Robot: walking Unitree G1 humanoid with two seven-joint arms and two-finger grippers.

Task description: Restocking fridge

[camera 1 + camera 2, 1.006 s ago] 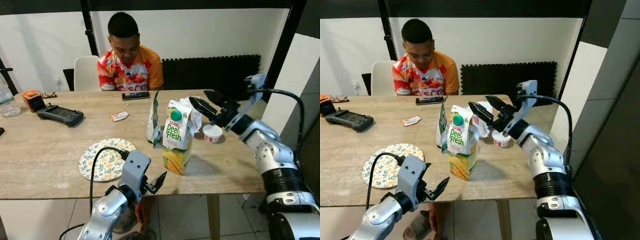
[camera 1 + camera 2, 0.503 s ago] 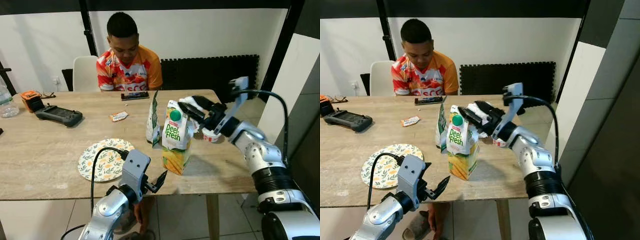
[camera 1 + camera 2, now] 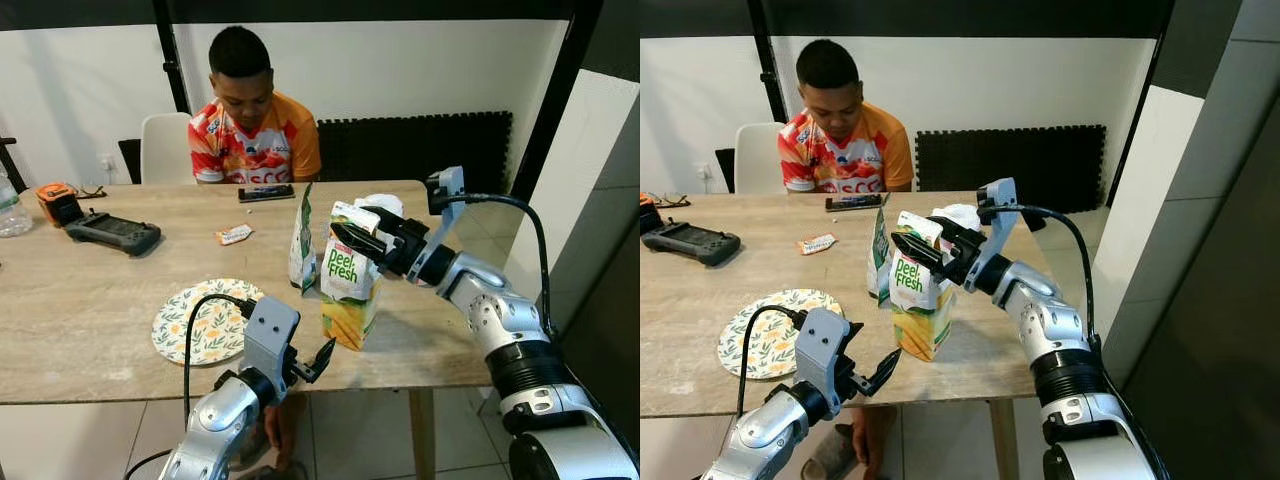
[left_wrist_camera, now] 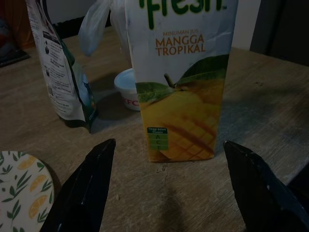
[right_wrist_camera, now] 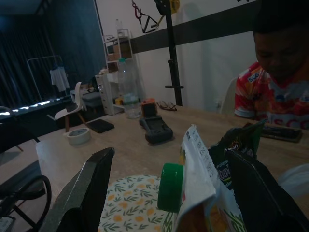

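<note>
Floral plate point(image 3: 198, 322) on the desk point(image 3: 90, 290), just beyond the left claw point(image 3: 322, 358). Black controller point(image 3: 112, 232), orange device point(image 3: 55, 202) and small wrapper point(image 3: 233, 235) lie further beyond that claw. A seated person point(image 3: 252, 125) with a phone point(image 3: 266, 192) is across the desk.

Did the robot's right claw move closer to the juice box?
Yes. The right gripper swung leftward from beside the small white cup to the juice carton, its open fingers now straddling the top.
</note>
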